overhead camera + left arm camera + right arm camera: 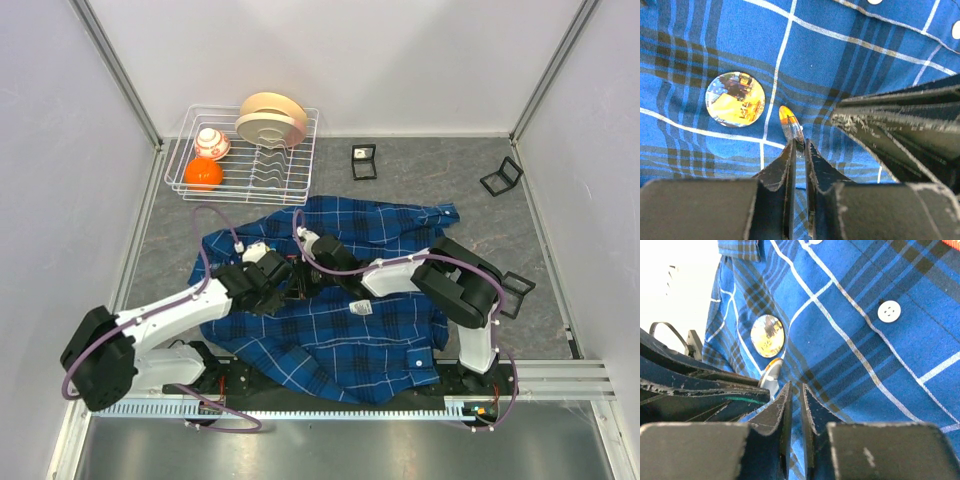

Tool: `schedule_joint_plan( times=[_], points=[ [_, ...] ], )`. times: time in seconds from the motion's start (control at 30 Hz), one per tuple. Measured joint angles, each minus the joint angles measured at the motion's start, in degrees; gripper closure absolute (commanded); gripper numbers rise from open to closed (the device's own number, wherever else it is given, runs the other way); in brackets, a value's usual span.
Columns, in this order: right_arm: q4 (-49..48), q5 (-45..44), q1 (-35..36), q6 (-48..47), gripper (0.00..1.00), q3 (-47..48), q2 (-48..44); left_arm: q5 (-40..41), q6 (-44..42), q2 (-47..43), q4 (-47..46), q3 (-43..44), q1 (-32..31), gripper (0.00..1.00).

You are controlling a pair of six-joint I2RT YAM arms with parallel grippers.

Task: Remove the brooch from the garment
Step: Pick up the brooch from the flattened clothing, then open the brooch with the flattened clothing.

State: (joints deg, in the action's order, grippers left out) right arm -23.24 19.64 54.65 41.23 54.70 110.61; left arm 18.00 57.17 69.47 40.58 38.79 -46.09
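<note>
The shirt (370, 320) lies spread across the middle of the overhead frame, flat, so the cloth gives me a steady base. My two arms meet just left of its centre. My right gripper (796, 390) has its fingers nearly together, only a slit between them, down at the cloth. I judge this is to pin the cloth down; whether fabric is caught I cannot tell. My left gripper (799, 145) is clamped on the lower edge of the brooch (790, 121), which stands tipped on edge at the centre of its own frame. A second badge (735, 99) lies flat to the left. Only the wrist views show either; overhead, my arms hide them.
</note>
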Motion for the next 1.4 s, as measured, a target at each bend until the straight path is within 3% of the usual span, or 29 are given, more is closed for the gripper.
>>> schedule_joint_plan(
  times=[0.33, 0.7, 0.8, 0.83, 0.93, 1.17, 1.27, 1.37, 1.4],
  points=[
    [-6.67, 3.5, -0.2, 3.19, 0.93, -1.2, 0.94, -3.28, 1.81, -9.94, -1.01, -5.7, 0.11, 0.98],
    [-10.29, 7.15, 0.37, 5.09, 0.96, -2.95, 3.17, -3.54, 5.51, -9.49, 0.11, -5.99, 0.37, 0.98],
    [-10.54, 7.52, 0.83, 5.05, 0.96, -2.95, 3.19, -3.52, 7.15, -9.46, 0.66, -5.97, 0.37, 0.83],
    [-10.54, 7.54, 0.98, 5.03, 0.96, -2.93, 3.19, -3.52, 7.58, -9.46, 0.9, -5.97, 0.37, 0.72],
    [-10.51, 7.54, 1.22, 4.96, 0.96, -2.93, 3.21, -3.5, 9.07, -9.46, 2.05, -5.97, 0.35, 0.61],
    [-10.05, 7.56, 1.4, 4.59, 0.97, -2.36, 4.37, -3.5, 10.78, -9.46, 3.85, -5.97, 0.37, 0.6],
    [-9.86, 7.54, 1.44, 4.42, 0.97, -1.7, 4.79, -3.45, 10.99, -9.46, 3.93, -5.95, 0.37, 0.65],
    [-9.49, 7.54, 1.55, 4.37, 0.97, -1.22, 4.81, -3.1, 11.21, -9.49, 4.11, -5.95, 0.37, 0.76],
    [-9.25, 7.52, 1.6, 4.26, 0.97, -0.98, 4.81, -3.04, 11.28, -9.49, 4.2, -5.95, 0.37, 0.85]
  ],
)
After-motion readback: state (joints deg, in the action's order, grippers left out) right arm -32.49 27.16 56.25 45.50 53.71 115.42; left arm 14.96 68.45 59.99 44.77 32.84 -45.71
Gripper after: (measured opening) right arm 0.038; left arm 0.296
